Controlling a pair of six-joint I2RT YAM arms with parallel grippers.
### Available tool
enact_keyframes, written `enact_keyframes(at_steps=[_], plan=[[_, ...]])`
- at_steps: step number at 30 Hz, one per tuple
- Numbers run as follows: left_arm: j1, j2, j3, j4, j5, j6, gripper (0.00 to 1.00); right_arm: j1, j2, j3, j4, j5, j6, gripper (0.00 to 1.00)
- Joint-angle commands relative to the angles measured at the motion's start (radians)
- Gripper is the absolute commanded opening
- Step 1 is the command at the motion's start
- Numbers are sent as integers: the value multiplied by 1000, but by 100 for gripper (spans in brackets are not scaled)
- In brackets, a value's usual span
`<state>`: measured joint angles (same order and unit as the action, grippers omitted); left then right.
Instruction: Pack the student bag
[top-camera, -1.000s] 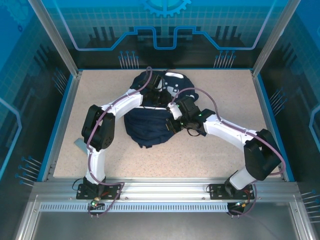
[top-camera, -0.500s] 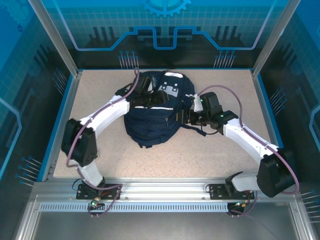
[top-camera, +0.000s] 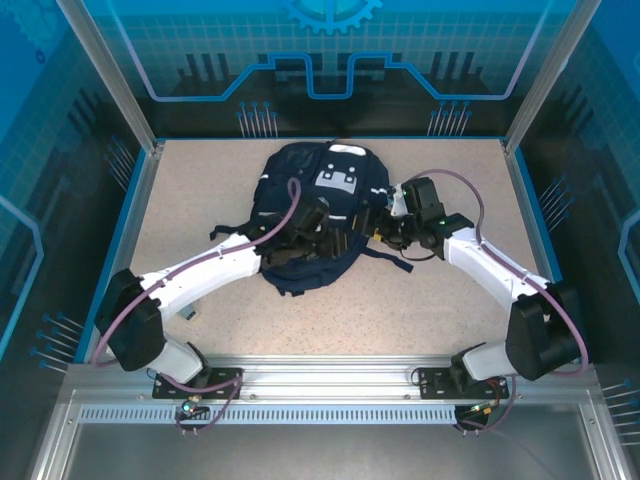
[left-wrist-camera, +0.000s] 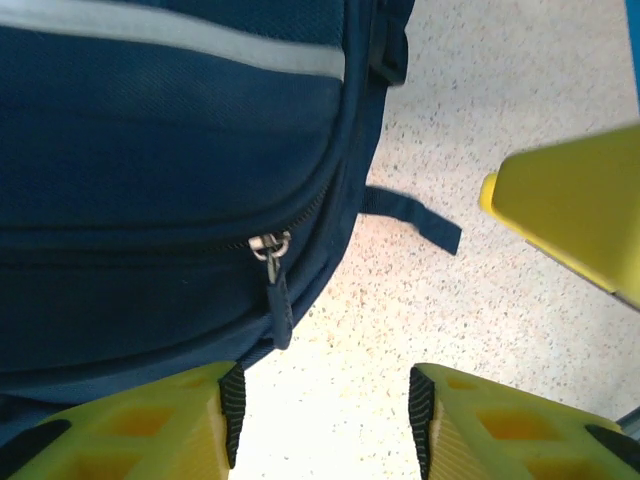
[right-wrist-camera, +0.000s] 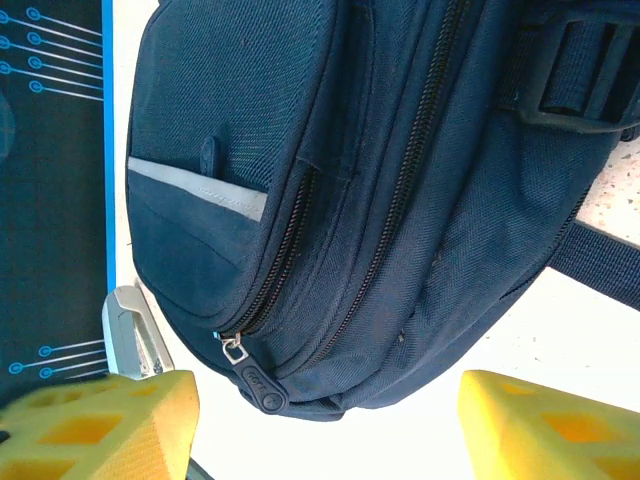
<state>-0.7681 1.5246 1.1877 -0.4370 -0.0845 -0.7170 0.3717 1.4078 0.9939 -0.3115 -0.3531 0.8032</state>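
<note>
The bag (top-camera: 290, 180) lies flat at the middle of the table (top-camera: 200, 190), toward the far side. Its long axis runs near to far, and the white patch (top-camera: 341, 178) marks its top at the far end. My left gripper (left-wrist-camera: 325, 400) sits over the near part of the bag with its fingers spread and nothing between them. In its wrist view the bag fills the left and bare table shows on the right, so the bag's edge runs just inside the left finger. The relation I care about is the zip pull (left-wrist-camera: 270, 248). It hangs off a closed zip just ahead of that left finger, dangling toward me, so a short reach forward and a little left should put it in the gap. My right gripper (right-wrist-camera: 328, 392) is just beside the bag's right side. It is also released and wide apart, looking along the side panel, where a pull sits at the end of zips that look shut. The left arm seems nearer to a pull, so I would lead with it and use the right to steady the fabric. The cloth is soft and will likely bunch if I drag the pull. The speckled top looks flat and hard, with bare room near and left of the bag, and blue panelled walls well back.
</note>
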Motion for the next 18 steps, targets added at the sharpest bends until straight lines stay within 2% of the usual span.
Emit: enact_keyframes(at_steps=[1, 14, 18], plan=[[-10, 56, 27, 8, -69, -20, 45, -17, 9, 33, 20, -25, 40, 69], [-10, 148, 85, 20, -100, -7, 24, -19, 30, 42, 29, -66, 36, 64], [-8, 157, 92, 6, -126, -3, 13, -14, 60, 62, 41, -94, 41, 62]])
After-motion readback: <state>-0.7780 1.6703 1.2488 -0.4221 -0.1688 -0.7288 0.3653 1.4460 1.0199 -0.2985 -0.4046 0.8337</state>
